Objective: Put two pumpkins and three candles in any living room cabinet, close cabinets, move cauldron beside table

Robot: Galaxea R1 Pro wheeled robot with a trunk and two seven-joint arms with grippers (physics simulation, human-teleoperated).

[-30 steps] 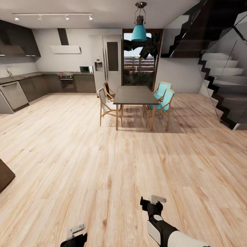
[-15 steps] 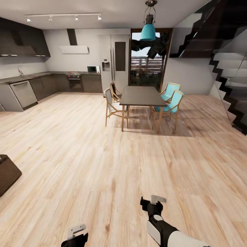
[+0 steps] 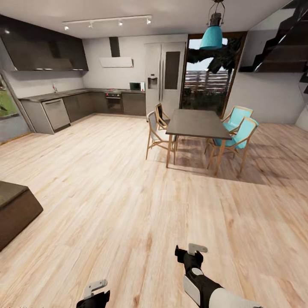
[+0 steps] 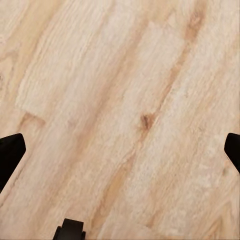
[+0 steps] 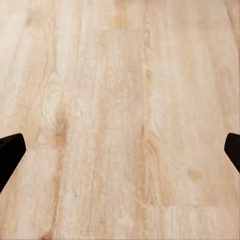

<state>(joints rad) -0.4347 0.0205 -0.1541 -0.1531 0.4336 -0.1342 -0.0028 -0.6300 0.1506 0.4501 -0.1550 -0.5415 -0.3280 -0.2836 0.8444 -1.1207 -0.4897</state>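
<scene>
The wooden floor [image 3: 128,205] is taking up most of the head view, running back to a grey kitchen [image 3: 85,102] along the far wall. A dark dining table [image 3: 197,123] is standing in the middle distance with chairs [image 3: 237,137] around it and a teal lamp [image 3: 212,36] hanging above. At the view's left edge, the corner of a low dark-brown unit [image 3: 15,211] is showing; it could be the cabinet, though I cannot tell from this much of it.

The pumpkins, candles and cauldron are lying somewhere outside these views, so the robot is judged to be on its way across the room. Pumpkins should be light, stiff and rounded, so a hold across the ribbed middle looks safest. Candles are likely small, firm and a little slick; taking them around the side should work. The cauldron is probably heavy and glossy, so its rim is the likely place to grip.

Both arms are hanging low and tucked in front of the body, pointing down at the floor. The right tool [image 3: 191,249] and left tool [image 3: 95,288] are both spread wide, holding nothing; each wrist view is showing dark fingertips [image 5: 10,155] well apart over bare boards.
</scene>
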